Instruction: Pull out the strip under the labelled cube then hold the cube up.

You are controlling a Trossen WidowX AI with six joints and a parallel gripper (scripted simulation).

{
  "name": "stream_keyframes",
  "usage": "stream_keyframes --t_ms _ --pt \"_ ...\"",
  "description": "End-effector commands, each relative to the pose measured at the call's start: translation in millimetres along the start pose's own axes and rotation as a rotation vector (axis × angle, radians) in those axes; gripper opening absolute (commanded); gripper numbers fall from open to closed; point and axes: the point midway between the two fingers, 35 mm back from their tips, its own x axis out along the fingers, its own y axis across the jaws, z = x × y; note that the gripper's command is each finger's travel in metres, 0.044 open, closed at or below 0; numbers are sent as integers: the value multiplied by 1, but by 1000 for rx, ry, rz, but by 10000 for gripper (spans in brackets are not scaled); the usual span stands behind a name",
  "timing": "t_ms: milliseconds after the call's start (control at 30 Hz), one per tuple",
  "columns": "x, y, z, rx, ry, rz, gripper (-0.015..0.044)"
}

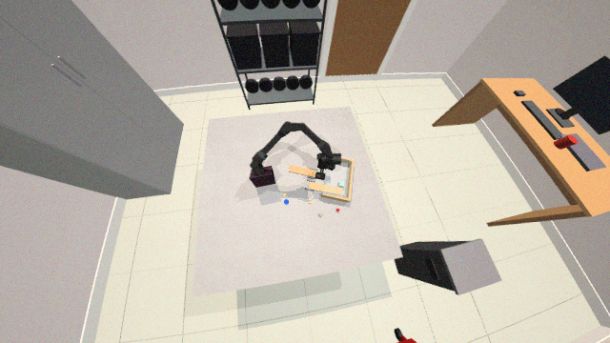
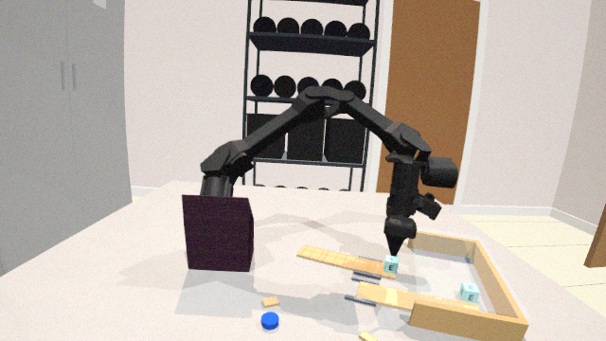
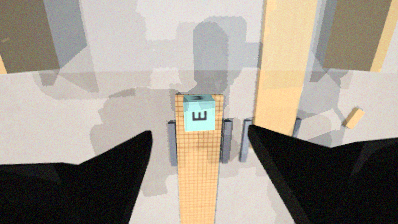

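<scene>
A pale teal cube (image 2: 391,265) (image 3: 199,114) marked E rests on the far end of the grid-lined wooden strip (image 1: 299,170) (image 2: 329,257) (image 3: 198,175). That strip lies between short dark rails, outside the frame's walls. A plain strip (image 1: 325,188) (image 2: 395,297) (image 3: 283,60) lies beside it and reaches into the wooden frame. A second teal cube (image 1: 341,184) (image 2: 469,292), also marked E, is inside the frame, near the plain strip's inner end. My gripper (image 1: 320,176) (image 2: 395,256) (image 3: 201,133) is open and points down just above the first cube, with a finger to each side.
The low wooden frame (image 1: 352,178) (image 2: 469,322) has walls on three sides, open towards the arm's base. Dark rails (image 2: 366,275) (image 3: 172,145) flank the strips. A blue disc (image 1: 286,202) (image 2: 270,320), a red piece (image 1: 337,210) and small wooden bits (image 2: 271,301) (image 3: 354,118) lie nearer the front.
</scene>
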Motion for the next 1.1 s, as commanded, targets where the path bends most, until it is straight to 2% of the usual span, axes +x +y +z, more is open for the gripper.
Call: stream_keyframes --t_ms 0,67,1067 --pt "7 -1 2 -3 3 -4 282" --pt "10 -1 2 -3 3 -4 250" --pt "55 -1 1 -3 4 -2 250"
